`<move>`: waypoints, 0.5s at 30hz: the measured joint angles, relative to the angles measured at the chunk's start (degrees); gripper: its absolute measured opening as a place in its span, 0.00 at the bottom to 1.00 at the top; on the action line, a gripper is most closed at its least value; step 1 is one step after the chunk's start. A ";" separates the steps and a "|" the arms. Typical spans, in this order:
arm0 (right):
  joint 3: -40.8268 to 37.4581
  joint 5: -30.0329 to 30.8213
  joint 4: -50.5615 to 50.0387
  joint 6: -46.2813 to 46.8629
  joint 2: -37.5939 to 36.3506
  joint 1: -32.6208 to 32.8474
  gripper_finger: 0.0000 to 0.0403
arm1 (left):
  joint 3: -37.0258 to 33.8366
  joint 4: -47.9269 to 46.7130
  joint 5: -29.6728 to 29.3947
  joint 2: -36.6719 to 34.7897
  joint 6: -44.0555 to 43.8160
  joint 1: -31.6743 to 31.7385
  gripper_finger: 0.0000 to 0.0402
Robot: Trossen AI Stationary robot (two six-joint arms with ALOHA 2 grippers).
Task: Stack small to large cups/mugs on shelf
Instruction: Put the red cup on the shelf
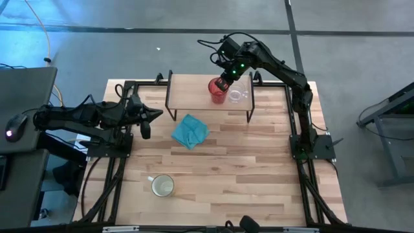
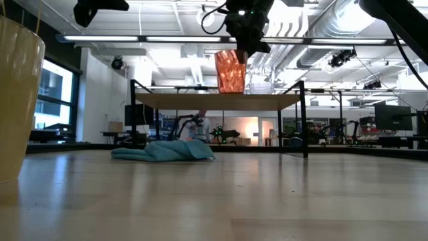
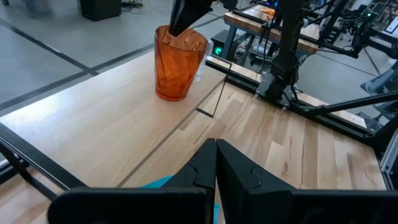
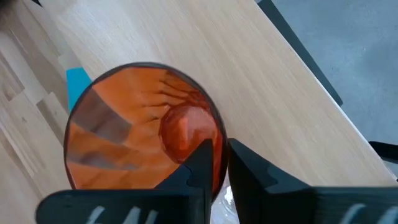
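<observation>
Right gripper [image 4: 216, 163] pinches the red tumbler [image 1: 217, 90] by its rim, one finger inside, so it sits upright on the shelf [image 1: 194, 90], just beside the clear glass cup [image 1: 237, 94]. The left gripper [image 1: 147, 116], pressed shut, waits off the shelf near the teal cloth [image 1: 190, 131]; the yellow mug [image 1: 162, 186] sits well away from the shelf.

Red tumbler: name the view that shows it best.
Left wrist view: the red tumbler stands whole on the shelf. High view shows it small under the right gripper; low view only its side; right wrist view only its rim and inside.
</observation>
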 joint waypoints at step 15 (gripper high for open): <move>0.01 -0.27 2.89 0.30 0.12 0.00 0.09 | 0.00 -0.02 0.26 0.00 -0.02 -0.02 0.00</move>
